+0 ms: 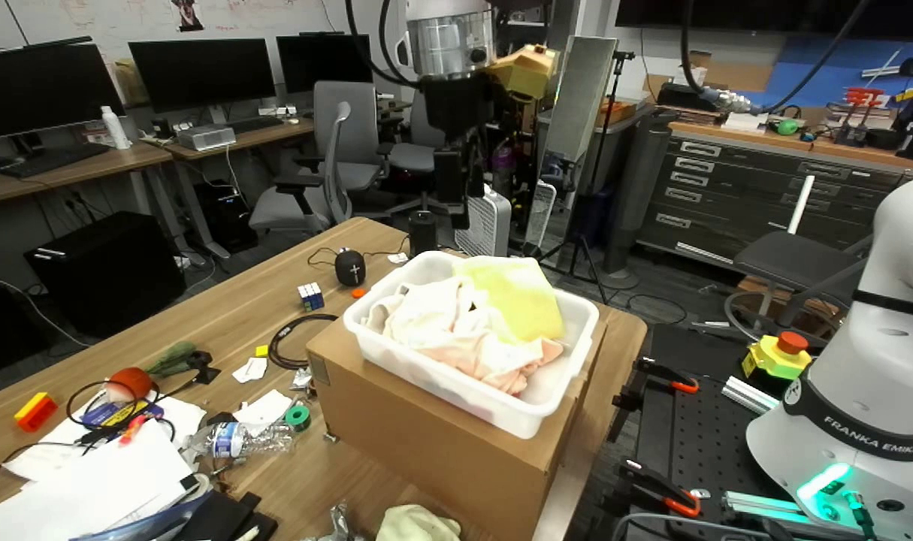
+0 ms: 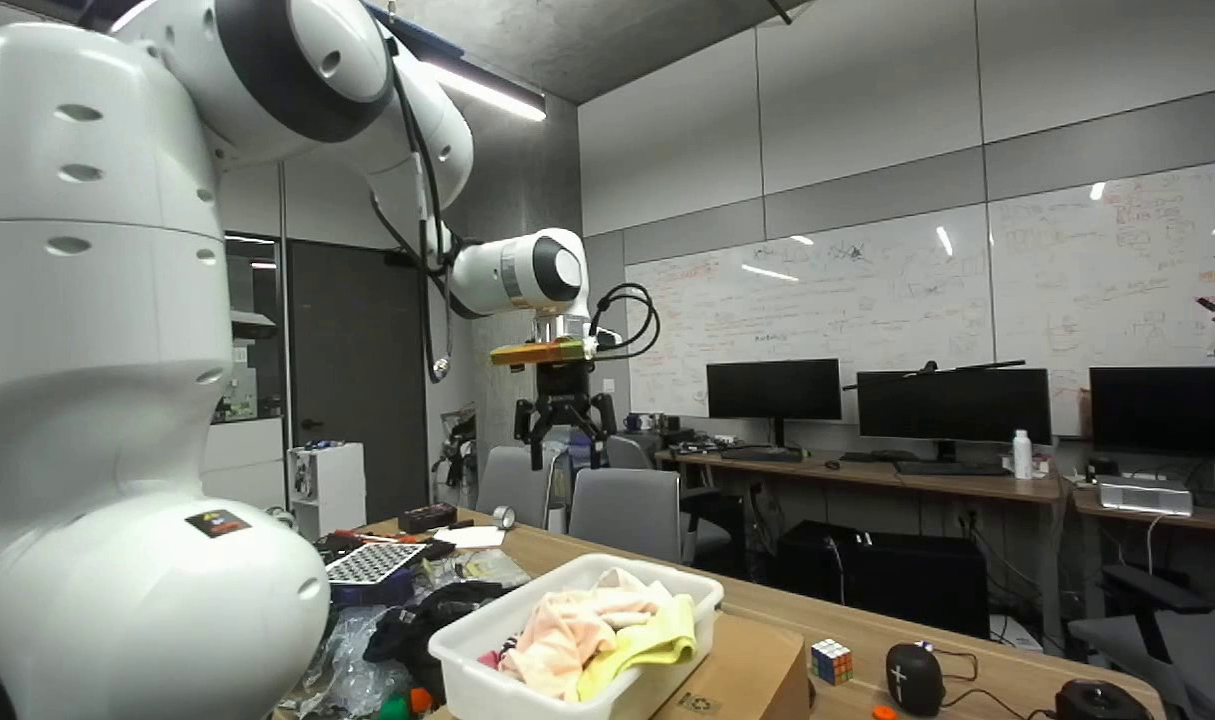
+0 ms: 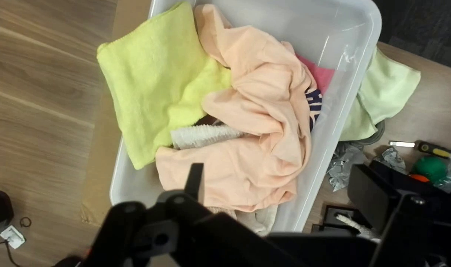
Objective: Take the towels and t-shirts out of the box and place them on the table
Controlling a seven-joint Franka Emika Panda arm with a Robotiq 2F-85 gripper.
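Observation:
A white plastic box (image 1: 433, 379) stands on a closed cardboard box and also shows in the wrist view (image 3: 344, 118). In it lie a yellow towel (image 3: 154, 85), a crumpled peach t-shirt (image 3: 273, 81) with dark print, a whitish towel (image 3: 206, 135) mostly under the shirt, and a bit of pink cloth (image 3: 323, 76). The yellow towel hangs over one rim. A pale green cloth (image 3: 386, 91) lies outside the box, low beside it, and shows in an exterior view (image 1: 417, 524). My gripper (image 2: 567, 462) is open and empty, high above the box, fingers pointing down.
The cardboard box (image 1: 426, 436) raises the white box above the wooden table (image 1: 385, 233). A Rubik's cube (image 1: 311, 296), a black speaker (image 1: 350, 267), a cable, papers (image 1: 110, 481) and a plastic bottle (image 1: 238, 439) lie on the table. More clutter (image 2: 437, 610) lies on the box's far side.

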